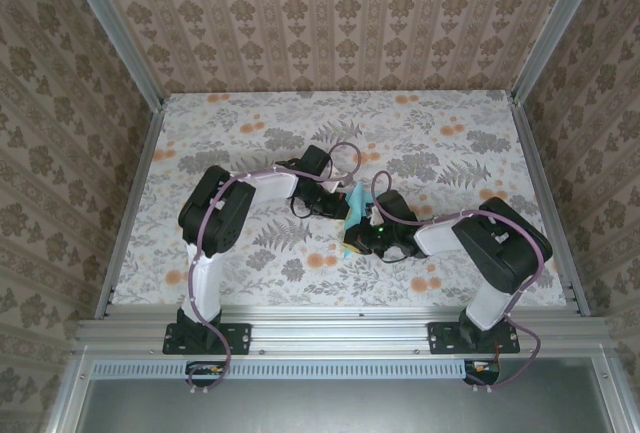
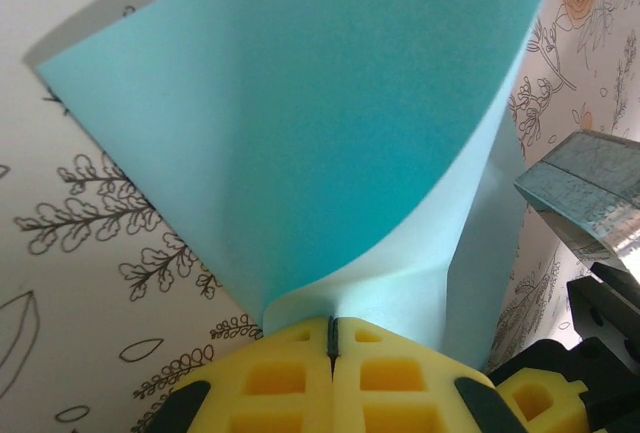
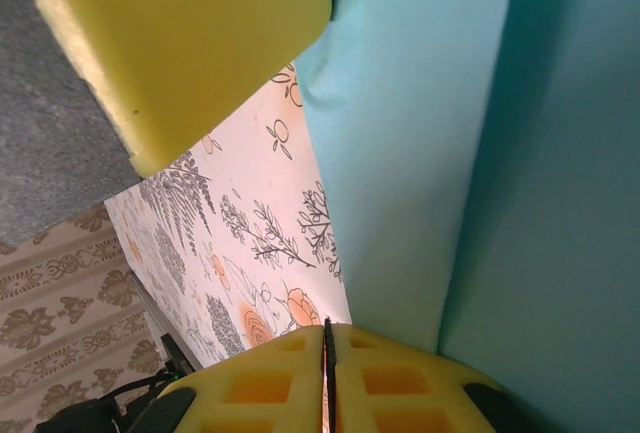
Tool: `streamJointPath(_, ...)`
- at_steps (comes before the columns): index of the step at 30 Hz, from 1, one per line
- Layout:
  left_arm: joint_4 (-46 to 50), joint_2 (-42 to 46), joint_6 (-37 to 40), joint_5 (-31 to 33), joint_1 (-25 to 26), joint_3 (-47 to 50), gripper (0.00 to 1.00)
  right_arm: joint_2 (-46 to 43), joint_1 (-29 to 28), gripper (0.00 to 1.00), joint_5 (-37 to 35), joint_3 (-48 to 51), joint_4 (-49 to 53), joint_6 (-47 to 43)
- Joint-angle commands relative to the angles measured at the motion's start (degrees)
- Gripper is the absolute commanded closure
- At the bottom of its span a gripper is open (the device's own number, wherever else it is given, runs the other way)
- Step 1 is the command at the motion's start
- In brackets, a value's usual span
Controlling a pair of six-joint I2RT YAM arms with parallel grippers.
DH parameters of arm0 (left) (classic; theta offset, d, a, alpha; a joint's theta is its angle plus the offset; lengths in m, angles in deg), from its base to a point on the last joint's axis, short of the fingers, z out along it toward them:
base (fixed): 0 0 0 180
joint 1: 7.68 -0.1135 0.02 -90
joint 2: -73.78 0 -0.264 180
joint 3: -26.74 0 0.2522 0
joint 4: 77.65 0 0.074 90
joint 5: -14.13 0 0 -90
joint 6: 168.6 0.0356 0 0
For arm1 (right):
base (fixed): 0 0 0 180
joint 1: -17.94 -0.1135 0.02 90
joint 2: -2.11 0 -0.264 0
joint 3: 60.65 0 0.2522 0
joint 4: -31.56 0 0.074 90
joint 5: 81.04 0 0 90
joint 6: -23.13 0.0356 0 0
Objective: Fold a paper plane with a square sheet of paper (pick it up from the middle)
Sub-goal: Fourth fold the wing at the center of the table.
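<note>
1. Two arms meet at mid-table in the top view. The left gripper (image 1: 338, 207) and the right gripper (image 1: 360, 237) sit close together over the floral tabletop (image 1: 450, 163).
2. The sheet of paper (image 1: 353, 201) is between the two grippers, turquoise face showing, standing up off the table rather than lying flat.
3. Left wrist view: the left gripper (image 2: 332, 331) has its yellow pads pressed together, with only a thin seam between them. The sheet (image 2: 320, 133) comes straight out of that seam, so it is pinched at its near edge. From there it fans upward and outward in a curved, partly folded shape above the tabletop (image 2: 90, 253).
4. Right wrist view: the right gripper (image 3: 328, 338) has its yellow pads nearly closed, with a small gap between them. The sheet (image 3: 430, 153) rises just to the right of the gap and reaches down to the pad tops. I cannot tell whether any paper is caught between these pads.
5. Another yellow pad (image 3: 180, 33) lies at upper left in the right wrist view, touching the sheet's upper edge.
6. One crease line runs lengthwise down the sheet in the right wrist view, with a lighter panel on its left and a darker panel on its right.
</note>
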Motion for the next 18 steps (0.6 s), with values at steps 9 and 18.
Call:
streamJointPath(9, 4.93, -7.97, 2.13, 9.84, 0.54, 3.9, 1.0, 2.0, -1.28, 0.88, 0.39, -2.16, -0.92, 1.12)
streamJointPath(18, 4.94, -8.23, 2.27, 9.92, 0.45, 4.03, 1.0, 2.93, -1.63, 0.87, -0.59, -2.61, 2.47, -0.16)
